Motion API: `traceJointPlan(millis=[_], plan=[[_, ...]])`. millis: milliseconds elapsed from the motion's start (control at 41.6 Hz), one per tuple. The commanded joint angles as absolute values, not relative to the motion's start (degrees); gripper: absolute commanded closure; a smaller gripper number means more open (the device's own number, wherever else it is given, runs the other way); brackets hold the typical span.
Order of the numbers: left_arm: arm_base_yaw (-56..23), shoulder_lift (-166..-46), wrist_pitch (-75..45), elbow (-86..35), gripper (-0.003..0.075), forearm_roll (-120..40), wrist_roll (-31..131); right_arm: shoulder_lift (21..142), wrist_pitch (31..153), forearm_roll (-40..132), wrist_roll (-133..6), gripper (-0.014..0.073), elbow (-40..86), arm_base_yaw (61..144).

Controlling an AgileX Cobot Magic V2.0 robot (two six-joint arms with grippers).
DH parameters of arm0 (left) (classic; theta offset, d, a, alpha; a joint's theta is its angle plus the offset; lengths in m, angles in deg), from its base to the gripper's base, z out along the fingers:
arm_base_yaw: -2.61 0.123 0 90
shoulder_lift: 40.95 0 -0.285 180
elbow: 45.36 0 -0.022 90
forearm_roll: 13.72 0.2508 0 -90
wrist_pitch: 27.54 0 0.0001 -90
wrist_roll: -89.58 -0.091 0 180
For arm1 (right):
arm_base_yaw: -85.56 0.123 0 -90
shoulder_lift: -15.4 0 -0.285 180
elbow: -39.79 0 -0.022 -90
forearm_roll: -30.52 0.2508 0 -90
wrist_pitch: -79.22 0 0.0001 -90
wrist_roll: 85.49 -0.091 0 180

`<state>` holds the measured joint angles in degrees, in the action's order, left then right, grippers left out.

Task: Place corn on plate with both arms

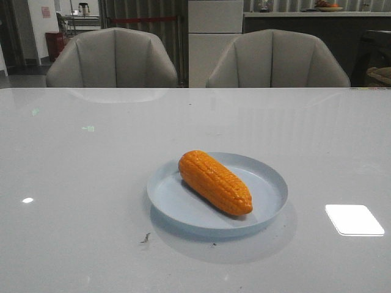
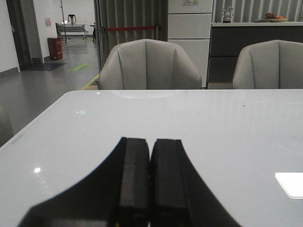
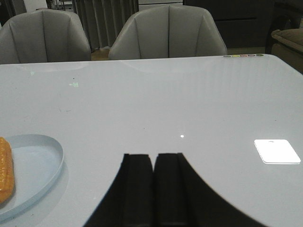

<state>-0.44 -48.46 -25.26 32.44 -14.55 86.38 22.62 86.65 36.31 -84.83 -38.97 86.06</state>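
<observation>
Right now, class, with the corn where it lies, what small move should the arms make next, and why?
Probably none beyond resting: the corn already lies on the plate, and both the left pincer and right pincer are shut, empty and clear of it.

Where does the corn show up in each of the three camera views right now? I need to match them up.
Front view: the corn lies diagonally on the pale blue plate, a little below and right of centre.
Left wrist view: the corn is not in it; only the shut left claw and the table.
Right wrist view: a sliver of corn at the left edge, on the plate.
Shared landmark: the two grey chairs behind the table.
</observation>
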Motion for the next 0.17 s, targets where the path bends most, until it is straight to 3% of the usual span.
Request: traceJointPlan(millis=[0,144], plan=[[-0.34,-49.07,-29.82,34.58,0.0626,-15.04,86.83,21.23,81.38,36.5,-84.52,0.0528,-37.79,85.76],[-0.34,-49.07,-29.82,34.58,0.0626,-15.04,86.83,21.23,81.38,36.5,-84.52,0.0528,-37.79,85.76]])
